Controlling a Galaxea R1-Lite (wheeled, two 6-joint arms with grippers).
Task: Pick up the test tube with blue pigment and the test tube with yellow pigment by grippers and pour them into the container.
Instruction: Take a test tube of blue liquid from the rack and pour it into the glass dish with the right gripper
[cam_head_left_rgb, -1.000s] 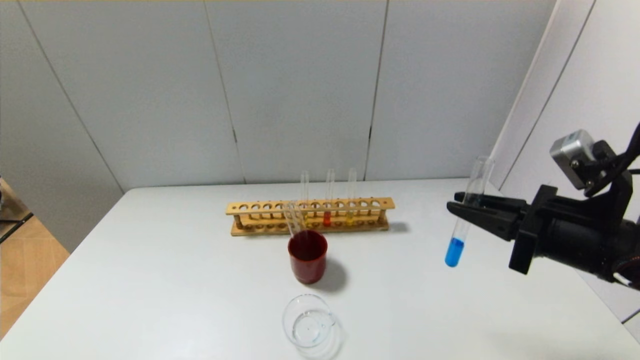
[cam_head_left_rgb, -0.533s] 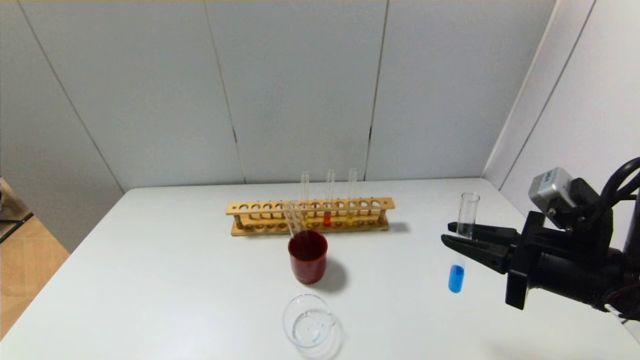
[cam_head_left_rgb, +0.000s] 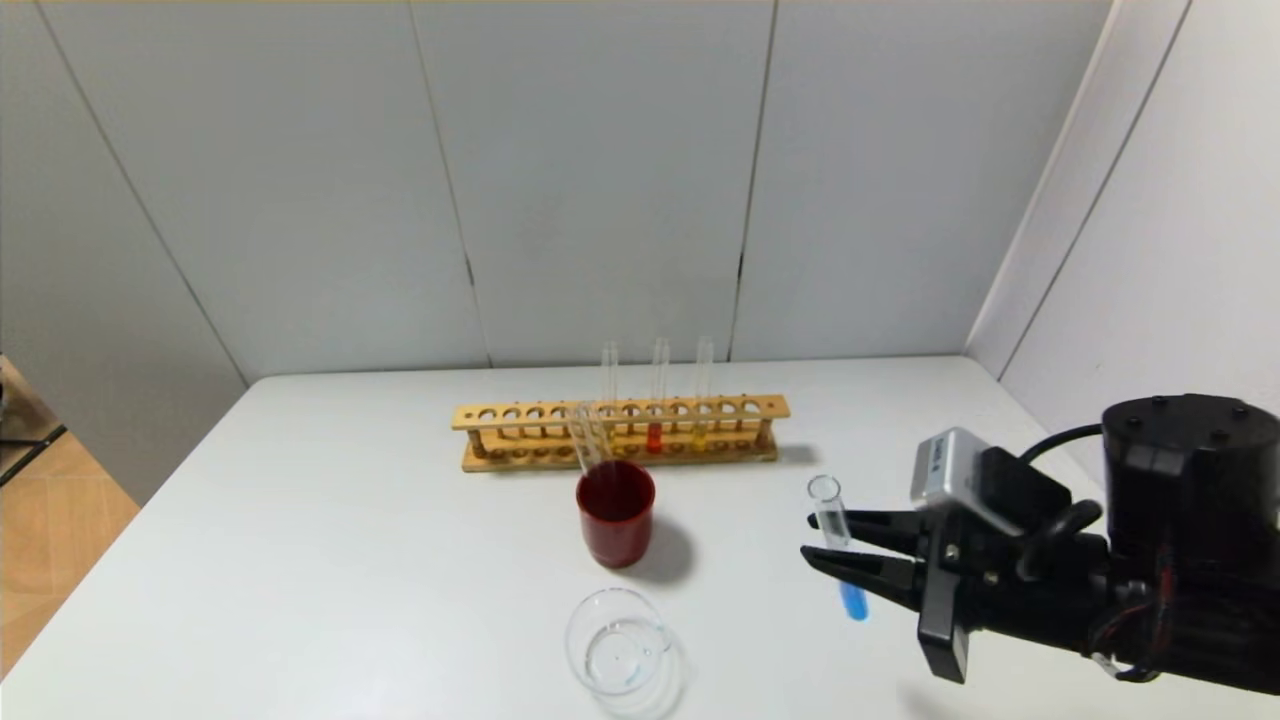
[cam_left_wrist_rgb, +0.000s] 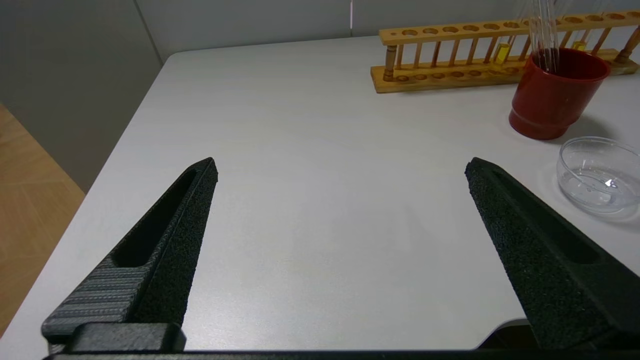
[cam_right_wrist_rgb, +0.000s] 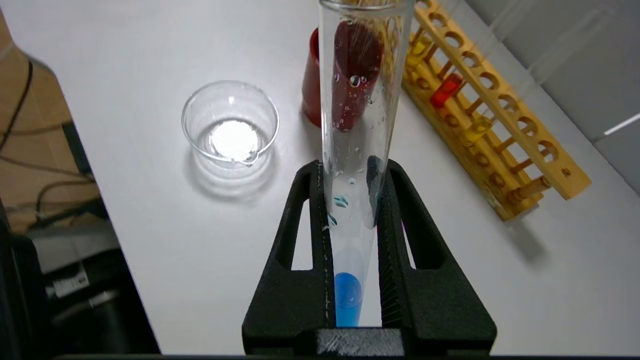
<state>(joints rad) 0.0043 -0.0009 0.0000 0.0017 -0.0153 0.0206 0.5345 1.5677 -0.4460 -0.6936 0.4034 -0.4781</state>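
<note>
Blue-pigment test tube (cam_head_left_rgb: 840, 550) between right jaws

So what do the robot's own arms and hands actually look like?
Both are black. The right hand has two long tapered fingers with slot-shaped cut-outs and ribbed inner faces, mounted on a bulky black cylindrical arm. A small silver-grey box sits on top, and black cables loop behind it. The left hand has the same tapered, rough-textured black fingers.

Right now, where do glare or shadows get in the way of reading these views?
Right wrist view: a bright glare spot whites out the container's floor. Head view: the dark red cup casts a soft shadow toward the right; the container shows faintly. Left wrist view: even light, a small glint in the container.
</note>
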